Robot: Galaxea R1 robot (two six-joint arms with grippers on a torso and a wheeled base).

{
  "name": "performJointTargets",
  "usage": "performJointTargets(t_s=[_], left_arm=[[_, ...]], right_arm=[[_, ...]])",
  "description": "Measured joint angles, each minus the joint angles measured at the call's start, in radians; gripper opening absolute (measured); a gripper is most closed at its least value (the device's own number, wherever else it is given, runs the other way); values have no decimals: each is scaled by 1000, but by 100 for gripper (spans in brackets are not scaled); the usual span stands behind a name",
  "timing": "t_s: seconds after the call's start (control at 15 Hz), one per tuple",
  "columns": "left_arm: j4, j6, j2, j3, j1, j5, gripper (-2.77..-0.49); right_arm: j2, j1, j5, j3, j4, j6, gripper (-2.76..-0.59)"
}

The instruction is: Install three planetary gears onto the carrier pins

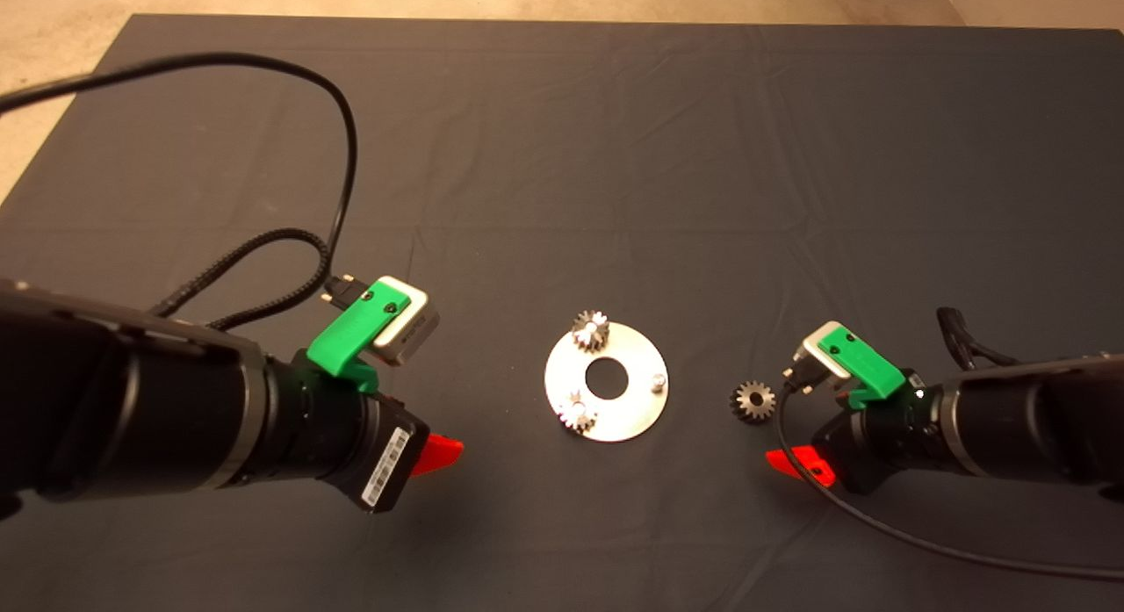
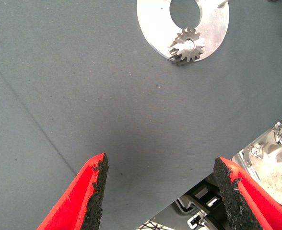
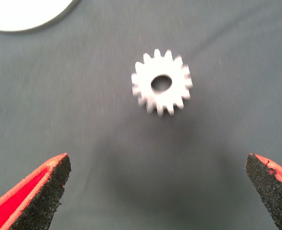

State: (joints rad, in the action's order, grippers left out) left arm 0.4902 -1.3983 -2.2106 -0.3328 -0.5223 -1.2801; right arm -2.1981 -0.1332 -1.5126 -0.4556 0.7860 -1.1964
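Right gripper (image 1: pixel 795 461) sits low at the near right of the table (image 1: pixel 615 155), jaws spread wide, nothing between them. Loose gear (image 1: pixel 752 401) lies flat on the table just beyond it, bore up, between the gripper and the disc (image 1: pixel 634 412), not touching either.

In the right wrist view the loose gear (image 3: pixel 161 87) is ahead of the pads (image 3: pixel 47 184), roughly centred between them but not yet in the gap. My read: gripper needs to advance and drop before closing.

Handling, as a judgement: small steel part, so dense for its size, fully rigid, polished and likely slippery. Not fragile. Lying flat gives little height to grab. I'd pinch across the tooth tips on opposite sides, keeping the bore clear and level so it can slide down a pin. Foam-like pads should bite on the teeth well enough.

Left gripper (image 1: pixel 443 452) is at the near left, well apart from the disc, jaws only part open and holding nothing. Its wrist view shows bare table between the pads (image 2: pixel 97 189) with the near seated gear (image 2: pixel 188 44) far ahead.

On the disc: near gear (image 1: pixel 577 412) and far gear (image 1: pixel 591 329) each appear seated on a pin. Bare pin (image 1: pixel 656 382) on the right side, closest to the loose gear, is the open slot.
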Motion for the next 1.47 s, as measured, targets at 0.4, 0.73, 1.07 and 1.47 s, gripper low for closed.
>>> performJointTargets(t_s=[0.4,0.73,1.07,1.47], left_arm=[[0,0,0,0,0,2,-177],[1,0,5,0,0,21,-177],[0,0,5,0,0,23,-177],[1,3,6,0,0,34,-177]], right_arm=[[-41,3,7,-68,7,26,-63],[-88,42,7,-127,10,44,-64],[-90,56,7,-143,12,44,-80],[-90,60,8,-143,36,44,-97]])
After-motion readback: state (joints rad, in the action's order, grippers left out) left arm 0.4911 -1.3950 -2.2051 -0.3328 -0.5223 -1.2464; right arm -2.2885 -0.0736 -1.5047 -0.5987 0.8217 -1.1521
